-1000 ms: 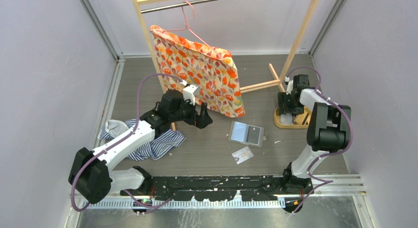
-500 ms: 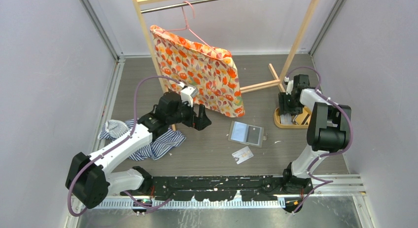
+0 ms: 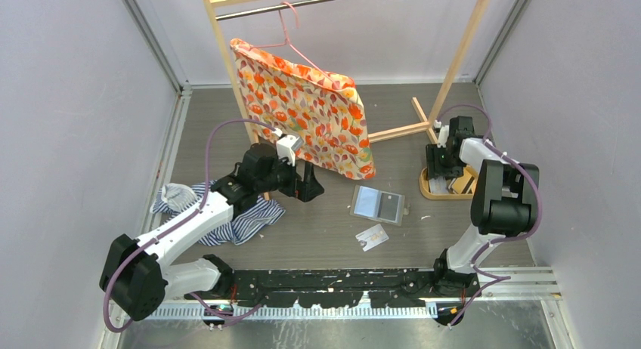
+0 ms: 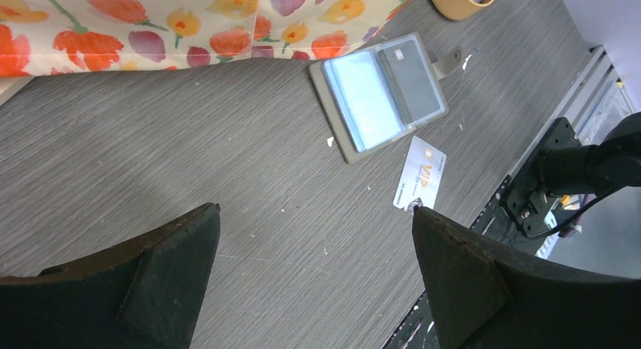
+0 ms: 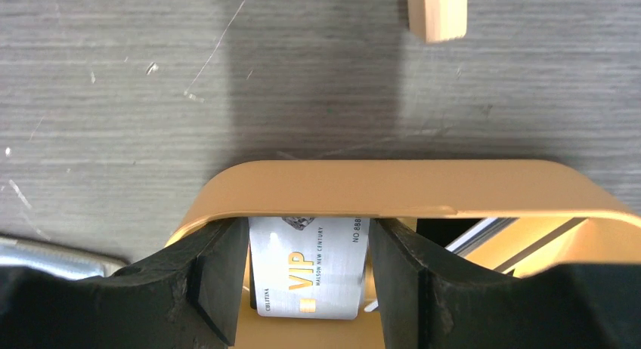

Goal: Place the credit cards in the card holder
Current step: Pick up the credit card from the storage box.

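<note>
The taupe card holder lies open on the table, clear sleeves up, and also shows in the left wrist view. A white VIP credit card lies just in front of it. My left gripper hangs open and empty above the table, left of the holder. My right gripper reaches down into the oval wooden tray. Its fingers press both long edges of a silver VIP card inside the tray. A dark card edge shows under it.
A wooden clothes rack stands at the back with floral fabric on a pink hanger. Its foot ends just beyond the tray. A striped cloth lies under my left arm. Grey walls close in both sides.
My left gripper has hardly moved. My right gripper has shifted slightly over the tray.
</note>
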